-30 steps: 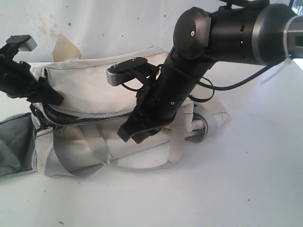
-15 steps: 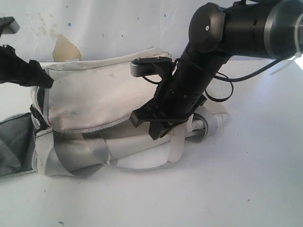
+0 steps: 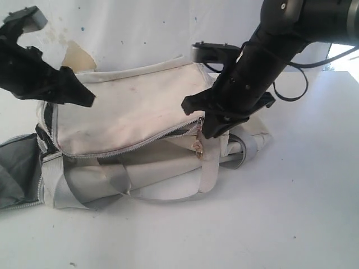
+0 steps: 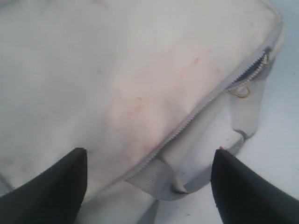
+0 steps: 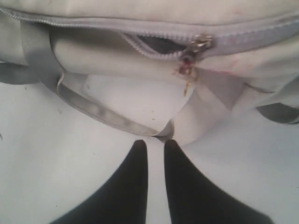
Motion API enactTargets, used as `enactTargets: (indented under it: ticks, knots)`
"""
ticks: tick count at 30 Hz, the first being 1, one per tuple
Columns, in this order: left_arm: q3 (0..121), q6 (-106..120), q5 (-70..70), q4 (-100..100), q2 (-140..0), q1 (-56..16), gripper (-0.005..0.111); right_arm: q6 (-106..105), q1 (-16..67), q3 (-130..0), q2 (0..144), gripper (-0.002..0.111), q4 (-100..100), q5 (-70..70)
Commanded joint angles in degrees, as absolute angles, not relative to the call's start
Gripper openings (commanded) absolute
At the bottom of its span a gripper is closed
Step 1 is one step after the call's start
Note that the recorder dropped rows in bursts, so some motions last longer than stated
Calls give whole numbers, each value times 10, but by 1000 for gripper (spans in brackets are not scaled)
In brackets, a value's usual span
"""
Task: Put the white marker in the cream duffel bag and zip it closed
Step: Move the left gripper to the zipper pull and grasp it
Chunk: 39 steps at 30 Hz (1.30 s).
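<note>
The cream duffel bag (image 3: 129, 112) lies on its side on the white table, stained, with grey straps (image 3: 112, 179). Its zipper runs shut almost the whole length; the pull (image 3: 198, 131) sits near the right end, and a short dark gap shows beside the pull (image 5: 198, 44). The white marker is hidden. My left gripper (image 3: 78, 92) hovers over the bag's left end, open wide with nothing between the fingers (image 4: 149, 154). My right gripper (image 3: 196, 120) hangs at the bag's right end, its fingers a narrow slit apart (image 5: 155, 142), holding nothing and clear of the pull.
A grey-lined flap (image 3: 17, 168) spreads on the table left of the bag. A loose strap loop (image 5: 112, 119) lies in front of the right fingertips. The wall (image 3: 140, 33) stands close behind. White table (image 3: 269, 213) stretches to the front and right.
My right gripper has travelled right along the zipper, which is now shut behind it. My left gripper has let go of the bag's left end, opened and lifted.
</note>
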<state>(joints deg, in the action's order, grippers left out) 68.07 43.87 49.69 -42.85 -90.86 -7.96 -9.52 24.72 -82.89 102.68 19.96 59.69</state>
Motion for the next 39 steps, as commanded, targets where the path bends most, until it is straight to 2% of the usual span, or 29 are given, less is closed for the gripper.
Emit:
enactTargets:
  ticks: [1, 11, 20, 25, 30, 32, 36, 39]
  knots:
    - [658, 408, 462, -436, -903, -143, 82, -71, 206, -842, 1017, 12, 194, 617]
    - [645, 407, 380, -510, -914, -291, 82, -71, 166, -842, 1017, 12, 193, 620]
    - [645, 408, 285, -528, -972, -377, 82, -72, 165, -842, 1017, 12, 190, 624]
    - [645, 408, 194, -541, -1006, -396, 82, -72, 165, -839, 1017, 12, 181, 621]
    - [646, 408, 192, -565, -1041, -398, 82, -72, 165, -839, 1017, 12, 179, 616]
    - [649, 407, 212, -572, -1054, -398, 78, -72, 165, -839, 1017, 12, 179, 616]
    - [676, 409, 250, -567, -1083, -398, 60, -72, 165, -839, 1017, 12, 179, 612]
    - [697, 405, 244, -565, -1097, -398, 63, -72, 165, -839, 1017, 12, 179, 612]
